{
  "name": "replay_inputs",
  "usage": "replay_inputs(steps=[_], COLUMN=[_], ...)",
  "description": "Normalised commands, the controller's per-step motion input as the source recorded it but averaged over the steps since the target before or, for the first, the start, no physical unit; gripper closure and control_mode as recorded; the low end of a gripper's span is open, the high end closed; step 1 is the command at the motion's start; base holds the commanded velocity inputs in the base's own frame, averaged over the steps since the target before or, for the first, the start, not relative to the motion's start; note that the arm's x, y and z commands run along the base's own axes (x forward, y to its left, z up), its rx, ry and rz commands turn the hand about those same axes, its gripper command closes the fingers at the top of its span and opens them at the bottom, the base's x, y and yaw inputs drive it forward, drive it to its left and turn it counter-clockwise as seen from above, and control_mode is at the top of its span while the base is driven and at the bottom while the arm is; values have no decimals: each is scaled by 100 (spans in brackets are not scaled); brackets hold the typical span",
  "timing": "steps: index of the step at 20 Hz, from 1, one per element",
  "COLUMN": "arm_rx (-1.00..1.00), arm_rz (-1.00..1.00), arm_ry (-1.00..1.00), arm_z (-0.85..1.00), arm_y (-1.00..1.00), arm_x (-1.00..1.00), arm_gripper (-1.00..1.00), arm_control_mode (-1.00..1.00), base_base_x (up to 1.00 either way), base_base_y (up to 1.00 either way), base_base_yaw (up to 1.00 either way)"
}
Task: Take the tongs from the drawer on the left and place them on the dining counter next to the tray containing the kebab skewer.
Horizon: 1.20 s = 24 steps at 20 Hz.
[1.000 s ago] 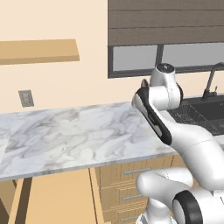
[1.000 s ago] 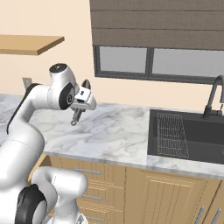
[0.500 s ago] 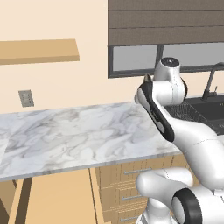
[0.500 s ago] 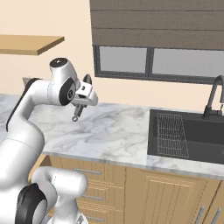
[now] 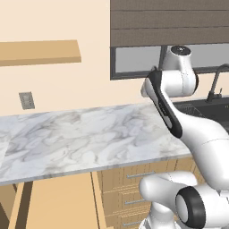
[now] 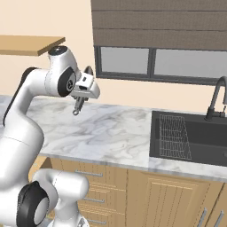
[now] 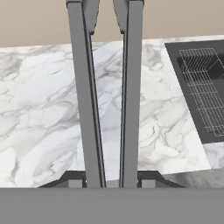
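Note:
The slim grey metal tongs are clamped between the fingers of my gripper, their two long arms running up and away from me over the marble. In the right base view the gripper is held above the narrow marble worktop, with the tongs hanging down from it, clear of the surface. The dining counter, the tray and the kebab skewer are out of view. Which front is the task's drawer I cannot tell.
A dark sink with a wire rack and a black tap lies to the right. Shut wooden drawer fronts with silver bar handles sit under the worktop. A wooden shelf hangs on the wall to the left.
The arm has swung to the right and lifted a little, carrying the tongs with it. The grip on them is unchanged, and the background has not shifted.

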Motion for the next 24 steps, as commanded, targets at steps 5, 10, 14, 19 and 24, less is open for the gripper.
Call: replay_inputs(steps=[5,10,14,19,24], arm_rx=[-1,0,0,0,0], arm_rz=[0,0,0,0,0], arm_ry=[0,0,0,0,0], arm_z=[27,0,0,0,0], arm_y=[0,0,0,0,0], arm_x=[-20,0,0,0,0], arm_gripper=[100,100,100,100,100], arm_control_mode=[100,100,100,100,100], base_base_x=[-4,-35,-55,-11,0], base_base_y=[0,-1,-20,-8,-62], base_base_yaw=[0,-7,-22,-5,-20])
